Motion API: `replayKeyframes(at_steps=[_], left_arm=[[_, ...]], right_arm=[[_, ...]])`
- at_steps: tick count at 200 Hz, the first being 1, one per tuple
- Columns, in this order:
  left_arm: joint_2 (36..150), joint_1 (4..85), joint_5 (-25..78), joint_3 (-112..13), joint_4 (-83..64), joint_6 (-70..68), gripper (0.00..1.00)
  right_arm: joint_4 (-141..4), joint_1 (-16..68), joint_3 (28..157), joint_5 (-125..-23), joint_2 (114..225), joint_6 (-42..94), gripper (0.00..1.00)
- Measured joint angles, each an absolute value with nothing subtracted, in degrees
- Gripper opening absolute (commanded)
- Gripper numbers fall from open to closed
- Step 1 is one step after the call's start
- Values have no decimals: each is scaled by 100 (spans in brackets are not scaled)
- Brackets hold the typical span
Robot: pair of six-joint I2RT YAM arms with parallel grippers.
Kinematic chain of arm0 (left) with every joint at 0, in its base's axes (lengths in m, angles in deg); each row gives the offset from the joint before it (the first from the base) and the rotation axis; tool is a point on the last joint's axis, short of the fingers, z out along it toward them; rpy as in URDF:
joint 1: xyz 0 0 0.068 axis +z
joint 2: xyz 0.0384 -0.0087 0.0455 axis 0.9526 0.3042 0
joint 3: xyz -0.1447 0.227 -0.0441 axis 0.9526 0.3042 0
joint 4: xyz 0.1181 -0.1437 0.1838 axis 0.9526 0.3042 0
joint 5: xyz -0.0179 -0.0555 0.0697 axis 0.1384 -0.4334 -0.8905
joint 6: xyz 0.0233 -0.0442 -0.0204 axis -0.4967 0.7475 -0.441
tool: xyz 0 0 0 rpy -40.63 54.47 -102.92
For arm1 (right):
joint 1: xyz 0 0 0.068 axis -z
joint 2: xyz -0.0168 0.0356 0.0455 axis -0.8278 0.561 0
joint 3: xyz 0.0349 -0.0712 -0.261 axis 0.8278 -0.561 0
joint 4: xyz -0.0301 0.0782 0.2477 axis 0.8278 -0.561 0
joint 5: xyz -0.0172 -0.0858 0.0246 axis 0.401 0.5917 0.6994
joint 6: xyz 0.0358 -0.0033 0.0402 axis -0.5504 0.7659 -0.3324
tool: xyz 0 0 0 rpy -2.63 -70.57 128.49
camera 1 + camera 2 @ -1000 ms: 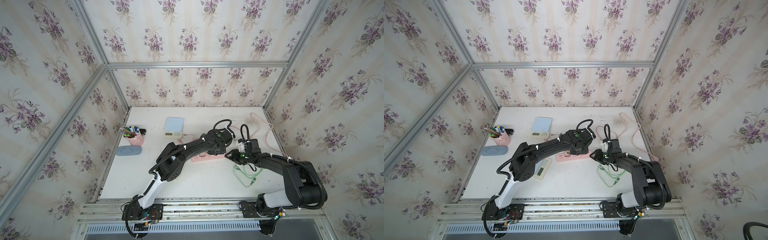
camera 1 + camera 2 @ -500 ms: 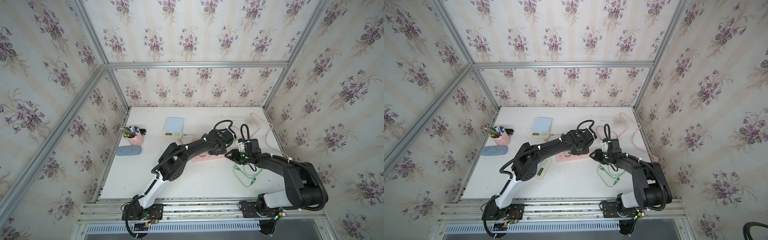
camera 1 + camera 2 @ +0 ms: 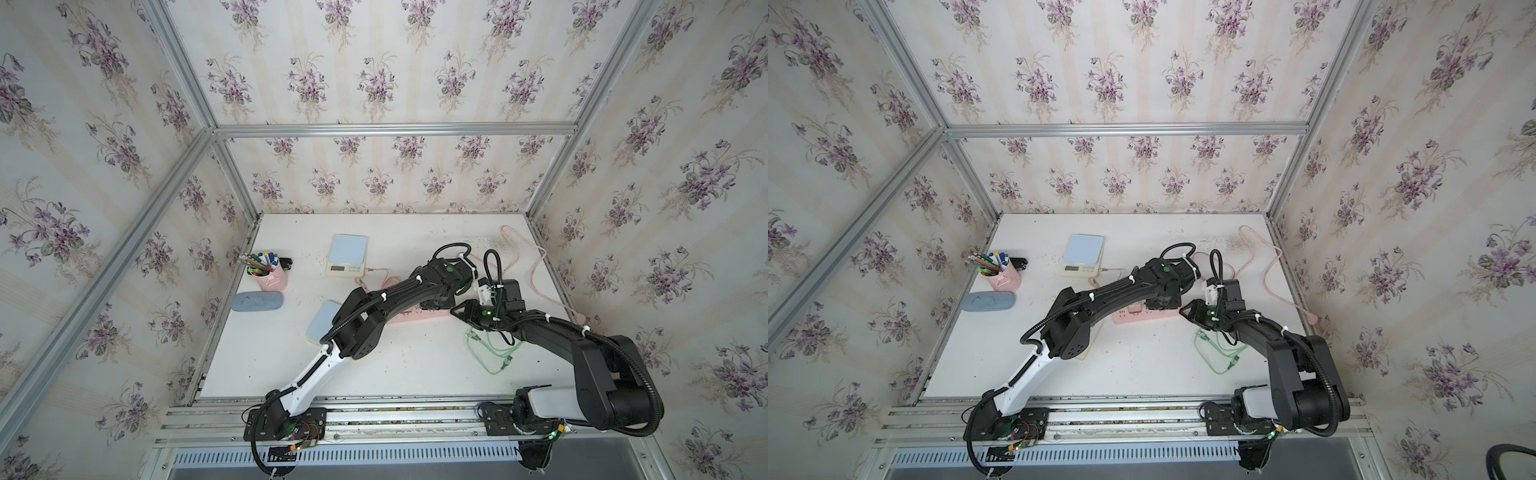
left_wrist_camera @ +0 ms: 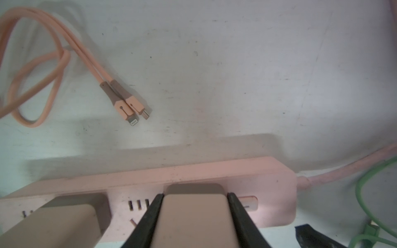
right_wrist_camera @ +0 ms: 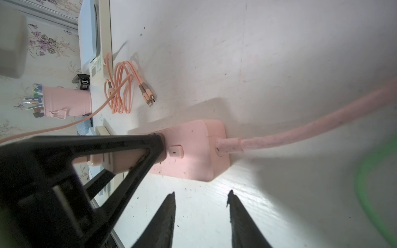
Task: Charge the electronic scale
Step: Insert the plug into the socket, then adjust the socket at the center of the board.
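Progress looks well along: the scale (image 3: pixel 348 257) sits toward the back of the tabletop (image 3: pixel 415 365) with a pinkish cable (image 3: pixel 376 271) apparently plugged into its side. The left end effector (image 4: pixel 194 196) is clamped on a beige plug adapter (image 4: pixel 194 221) standing on the pink power strip (image 4: pixel 272 182), though I cannot see whether its pins are fully home. The right end effector (image 5: pixel 200 195) hangs just beside the strip's cord end, jaws apart and empty, so what seems left is seating the adapter firmly, letting go, and perhaps pressing the strip's switch (image 5: pixel 176 151).
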State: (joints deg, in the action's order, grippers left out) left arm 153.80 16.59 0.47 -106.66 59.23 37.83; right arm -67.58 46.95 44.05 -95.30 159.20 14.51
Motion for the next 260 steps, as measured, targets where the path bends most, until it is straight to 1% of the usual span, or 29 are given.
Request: replayKeyframes(at_steps=[8, 12, 18, 25, 30, 38, 48, 53, 56, 62, 87, 97, 119, 137, 157, 183, 209, 233, 260], left_arm=[[15423, 1648, 20, -10701, 5943, 3790, 5], [15434, 1643, 5, -10712, 5949, 3794, 11], [15439, 1639, -6, -10731, 5963, 3796, 23], [15439, 1639, -1, -10751, 5980, 3794, 34], [15439, 1639, -1, -10764, 5991, 3790, 41], [15421, 1639, -6, -10784, 6004, 3777, 48], [15380, 1654, 29, -10830, 6039, 3689, 53], [15340, 1665, 51, -10865, 6050, 3615, 54], [15312, 1672, 73, -10878, 6037, 3554, 58], [15264, 1687, 123, -10900, 6109, 3466, 61], [15010, 1761, 294, -11018, 6354, 3112, 69], [14785, 1785, 291, -11057, 6328, 2987, 72], [14241, 1805, 278, -11055, 6094, 2697, 73], [13856, 1790, 320, -10718, 5761, 2373, 72], [13343, 1711, 427, -9923, 5287, 1980, 72], [12519, 1626, 687, -8439, 4470, 1547, 71], [11826, 1598, 1050, -7051, 3657, 1215, 70], [11382, 1517, 1253, -6126, 2992, 852, 68], [11137, 1423, 1443, -5449, 2310, 441, 65]], right_arm=[[-6761, 4693, 4403, -9526, 15868, 1451, 42], [-6761, 4693, 4403, -9528, 15837, 1451, 42], [-6763, 4695, 4403, -9524, 15795, 1453, 43], [-6776, 4695, 4403, -9511, 15736, 1453, 45], [-6793, 4695, 4403, -9498, 15688, 1453, 46], [-6822, 4695, 4403, -9461, 15601, 1455, 48], [-6890, 4695, 4403, -9406, 15465, 1459, 50], [-6922, 4695, 4403, -9369, 15391, 1459, 50], [-6953, 4695, 4403, -9332, 15334, 1459, 51], [-7010, 4695, 4405, -9283, 15234, 1462, 51], [-7342, 4695, 4473, -8967, 14716, 1464, 54], [-7508, 4697, 4547, -8781, 14488, 1497, 55], [-7930, 4706, 4674, -8304, 14075, 1606, 58], [-8315, 4706, 4645, -7972, 13813, 1606, 60], [-8693, 4706, 4494, -7703, 13629, 1549, 60], [-9073, 4703, 4396, -7465, 13608, 1322, 62], [-9292, 4771, 4800, -7150, 13894, 1261, 64], [-9322, 5180, 5297, -6997, 14235, 1263, 64], [-9394, 5814, 5533, -6890, 14462, 1267, 65]])
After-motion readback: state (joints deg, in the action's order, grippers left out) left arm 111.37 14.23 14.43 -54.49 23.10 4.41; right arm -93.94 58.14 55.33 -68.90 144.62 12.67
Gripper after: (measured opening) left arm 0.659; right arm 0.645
